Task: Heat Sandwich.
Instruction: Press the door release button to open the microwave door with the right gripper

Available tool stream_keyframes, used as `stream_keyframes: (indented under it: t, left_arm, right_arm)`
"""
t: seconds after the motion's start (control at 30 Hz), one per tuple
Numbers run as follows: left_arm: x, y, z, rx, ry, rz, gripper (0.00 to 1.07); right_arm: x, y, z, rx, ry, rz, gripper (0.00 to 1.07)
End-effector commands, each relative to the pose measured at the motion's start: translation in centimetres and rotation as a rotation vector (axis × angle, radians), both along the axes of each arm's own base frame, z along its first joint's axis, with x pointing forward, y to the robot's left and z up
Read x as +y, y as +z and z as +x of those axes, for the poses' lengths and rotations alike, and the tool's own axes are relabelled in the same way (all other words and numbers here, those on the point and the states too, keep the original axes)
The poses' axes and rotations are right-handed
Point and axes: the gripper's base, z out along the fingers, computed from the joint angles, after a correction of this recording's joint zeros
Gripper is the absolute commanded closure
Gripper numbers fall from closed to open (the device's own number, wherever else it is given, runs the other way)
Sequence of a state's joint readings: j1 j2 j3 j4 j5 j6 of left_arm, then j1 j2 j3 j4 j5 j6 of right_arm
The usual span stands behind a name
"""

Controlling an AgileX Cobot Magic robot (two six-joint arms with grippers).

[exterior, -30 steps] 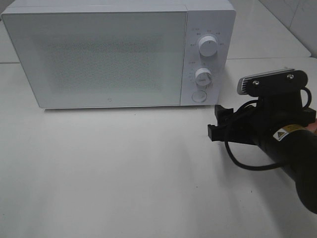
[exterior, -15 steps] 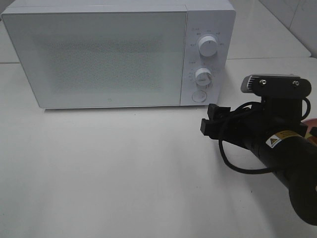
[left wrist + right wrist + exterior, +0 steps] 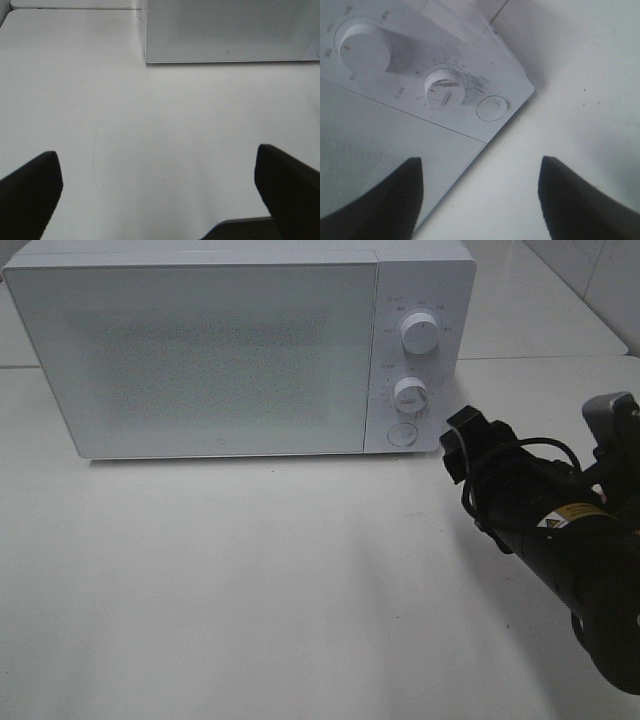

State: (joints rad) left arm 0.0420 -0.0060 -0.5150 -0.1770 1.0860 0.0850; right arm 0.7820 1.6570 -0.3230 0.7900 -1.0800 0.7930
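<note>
Right tool (image 3: 459, 446) hovers with its fingers (image 3: 375, 200) parted and nothing between them. Where the sandwich is cannot be told, as no view shows it. The right tool sits low over the worktop (image 3: 250, 580), just beside the front right corner of the microwave (image 3: 240, 350). It faces the round button (image 3: 492, 108), with the lower knob (image 3: 445, 92) and upper knob (image 3: 362, 47) beyond. The door (image 3: 195, 358) is closed. The left tool (image 3: 160, 195) is spread wide and holds nothing, above the worktop and well apart from the microwave's front.
</note>
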Motion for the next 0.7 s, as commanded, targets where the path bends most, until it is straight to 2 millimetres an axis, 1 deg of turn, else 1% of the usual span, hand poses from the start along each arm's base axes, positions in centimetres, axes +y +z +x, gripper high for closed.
stream_keyframes:
  t: [0.03, 0.07, 0.1, 0.13, 0.2, 0.23, 0.27, 0.3, 0.33, 0.37, 0.4, 0.43, 0.47, 0.7]
  left_arm:
    - [-0.05, 0.05, -0.19, -0.025, -0.006, -0.003, 0.09]
    - [-0.05, 0.05, -0.19, -0.025, -0.006, -0.003, 0.09]
    - [-0.05, 0.05, -0.19, -0.025, -0.006, -0.003, 0.09]
    - [-0.05, 0.05, -0.19, -0.025, -0.006, -0.003, 0.09]
    - [-0.05, 0.05, -0.19, -0.025, -0.006, -0.003, 0.09]
    - [-0.05, 0.05, -0.19, -0.025, -0.006, -0.003, 0.09]
    - [-0.05, 0.05, -0.19, -0.025, -0.006, -0.003, 0.09]
    - [-0.05, 0.05, -0.19, -0.025, -0.006, -0.003, 0.09]
    - [-0.05, 0.05, -0.19, -0.025, -0.006, -0.003, 0.09]
    - [-0.05, 0.05, -0.19, -0.025, -0.006, -0.003, 0.09]
    - [-0.05, 0.05, -0.19, -0.025, -0.006, -0.003, 0.09]
    - [-0.05, 0.05, -0.19, -0.025, -0.006, -0.003, 0.09]
    - [-0.05, 0.05, -0.19, -0.025, -0.006, -0.003, 0.09]
    - [-0.05, 0.05, -0.19, -0.025, -0.006, -0.003, 0.09]
  right_arm:
    - [0.03, 0.07, -0.05, 0.017, -0.081, 0.225, 0.56]
    - [0.03, 0.07, -0.05, 0.017, -0.081, 0.225, 0.56]
    - [0.03, 0.07, -0.05, 0.022, -0.097, 0.267, 0.58]
    - [0.03, 0.06, -0.06, 0.033, -0.129, 0.357, 0.64]
    - [0.04, 0.01, -0.08, 0.045, -0.15, 0.414, 0.72]
    - [0.04, 0.01, -0.08, 0.045, -0.15, 0.414, 0.72]
    - [0.05, -0.03, -0.09, 0.052, -0.159, 0.438, 0.77]
    - [0.05, -0.03, -0.09, 0.053, -0.16, 0.441, 0.87]
    - [0.05, -0.04, -0.1, 0.054, -0.16, 0.441, 0.92]
    - [0.05, -0.04, -0.1, 0.054, -0.16, 0.441, 0.92]
    - [0.06, -0.08, -0.11, 0.058, -0.16, 0.44, 0.97]
    - [0.09, -0.19, -0.16, 0.072, -0.16, 0.439, 1.06]
    - [0.09, -0.22, -0.17, 0.076, -0.16, 0.439, 1.07]
    - [0.16, -0.54, -0.31, 0.119, -0.175, 0.472, 1.07]
